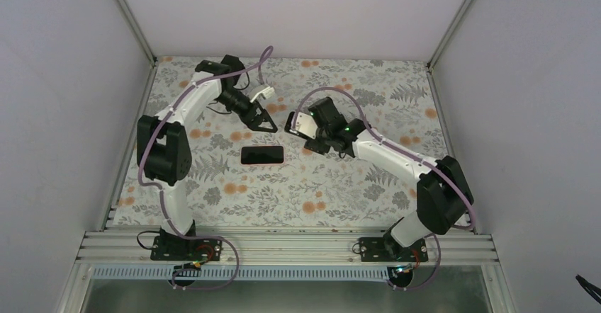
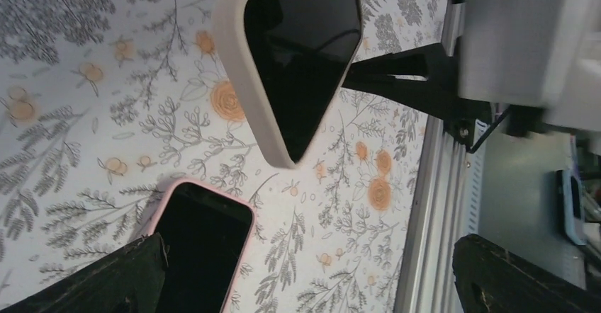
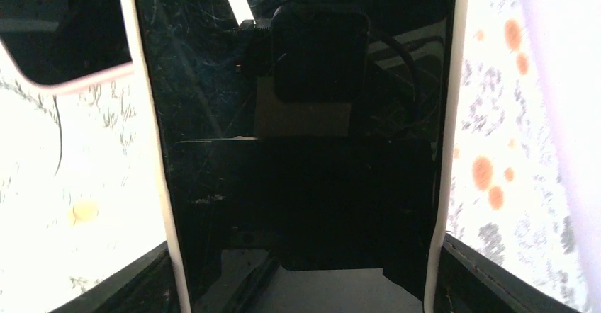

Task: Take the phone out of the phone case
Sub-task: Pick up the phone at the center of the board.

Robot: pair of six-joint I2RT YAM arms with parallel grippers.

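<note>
From above, the right gripper is clamped on a black-screened phone in a white case, held tilted near the middle of the floral-print table. A pink-cased black phone lies flat nearby.

In the left wrist view, the left gripper has its fingers spread wide and empty over the pink one.

In the right wrist view, scratched black glass fills the gap between the fingers.

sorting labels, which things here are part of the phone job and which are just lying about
Job: black phone in white case, right gripper holding it, open left gripper.
Lying about, likely: black phone in pink case, flat on floral table.
</note>
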